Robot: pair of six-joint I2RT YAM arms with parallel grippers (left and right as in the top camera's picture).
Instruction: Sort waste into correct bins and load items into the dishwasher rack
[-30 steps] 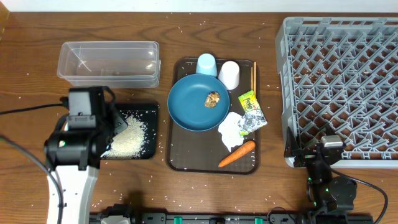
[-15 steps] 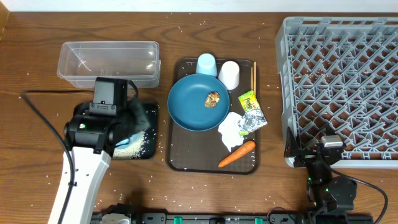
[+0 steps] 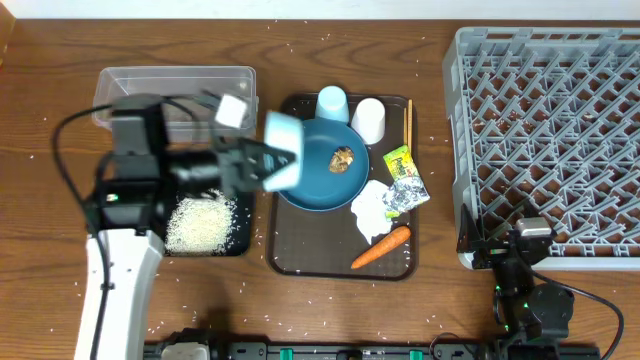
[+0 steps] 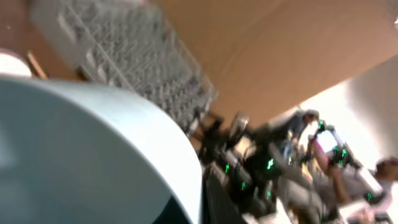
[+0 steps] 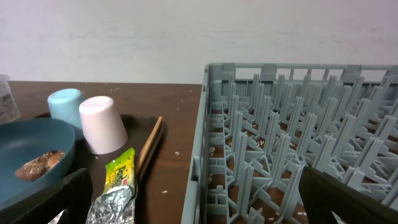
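Brown wooden bench [image 3: 300, 300] first: stray white grains speckle it all over. The large square grey plastic dishwasher rack [image 3: 545, 130] on my right looks bare, so I judge loading not begun. The clear rectangular plastic tub [image 3: 175, 95] looks empty too. The shallow black rectangular tray [image 3: 247, 240] carries a heap of white rice grains [image 3: 203, 222], the only sorting I count as done.

My left gripper [image 3: 255, 160] has its fingers clamped on the pale-blue bowl [image 3: 283, 165], blurred and in the air above the left rim of the large dark-blue round plate [image 3: 335, 185], well apart from the rack.

The rest waits on the larger brown serving tray [image 3: 290, 255]:
- the plate, with the small brown food lump [image 3: 343, 158] on it
- the pale-blue cup [image 3: 332, 103] and the white cup [image 3: 368, 120], both upside down
- the orange carrot [image 3: 381, 248]
- the crumpled white tissue [image 3: 372, 210]
- the yellow-green wrapper [image 3: 400, 163] and the silver wrapper [image 3: 408, 195]
- the thin wooden chopsticks [image 3: 408, 122] along the right edge

In the way: the cups and chopsticks lie between the bowl and the rack. My right gripper [image 3: 497, 243] sits at the rack's near-left corner, fingers [image 5: 68, 193] spread wide on nothing. I would need to steer around it.
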